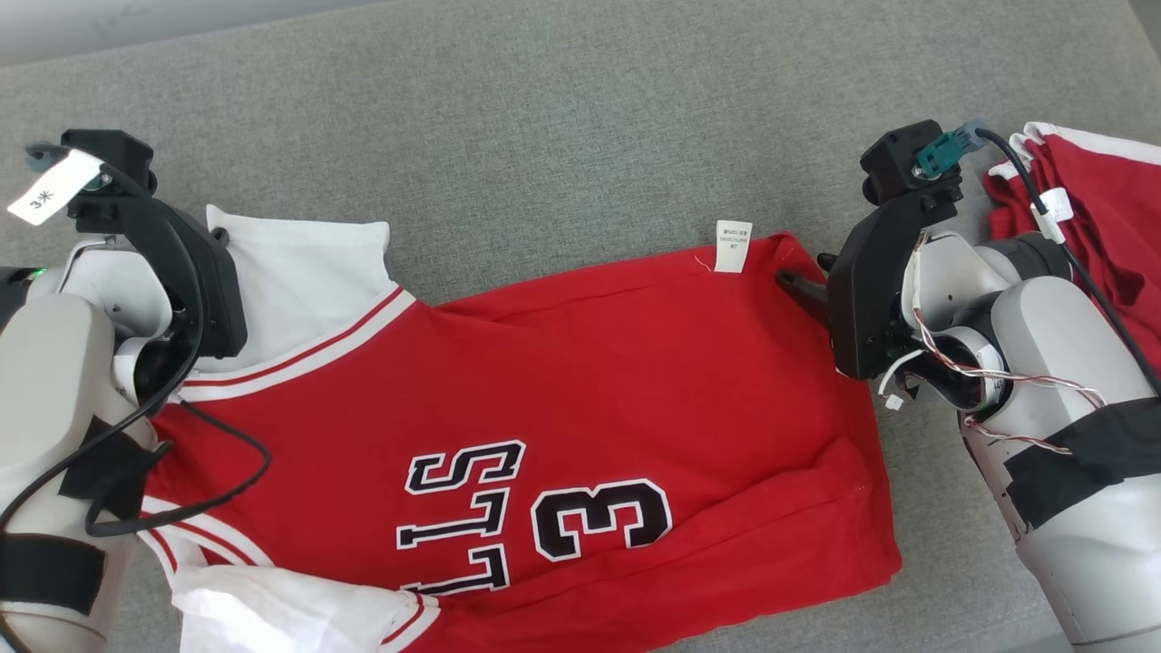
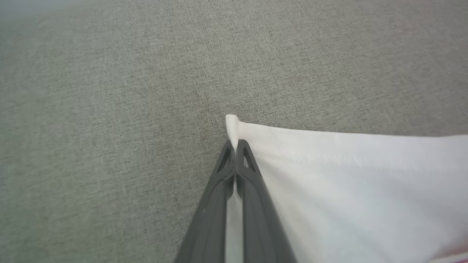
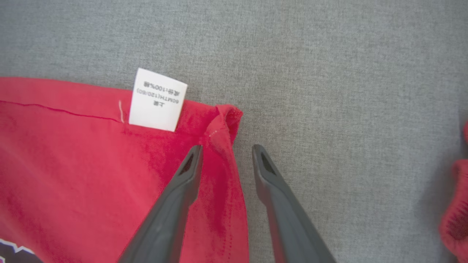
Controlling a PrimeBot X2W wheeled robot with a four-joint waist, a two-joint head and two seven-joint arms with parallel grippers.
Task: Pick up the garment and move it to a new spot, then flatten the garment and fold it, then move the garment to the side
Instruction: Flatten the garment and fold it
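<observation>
A red basketball jersey (image 1: 562, 381) is lying spread out, printed side up, across the grey fabric-covered counter (image 1: 580, 109), its white-trimmed neck end pointing toward the robot's left and its hem toward the right. The left end effector (image 2: 234, 146) is pinching the corner of the jersey's white sleeve (image 2: 347, 182), its two dark fingers pressed together with a strip of white cloth showing between them. The right end effector (image 3: 227, 148) is hovering at the far hem corner with its fingers (image 3: 182, 182) standing apart: one is lying over the red cloth and the other over bare counter, so the hem edge is running between them, unclamped. A white care label (image 3: 158, 99) is sticking out from the jersey's edge just beside that corner. A second red garment (image 1: 1097, 209) with white trim is sitting crumpled off to the right, beyond the right arm
</observation>
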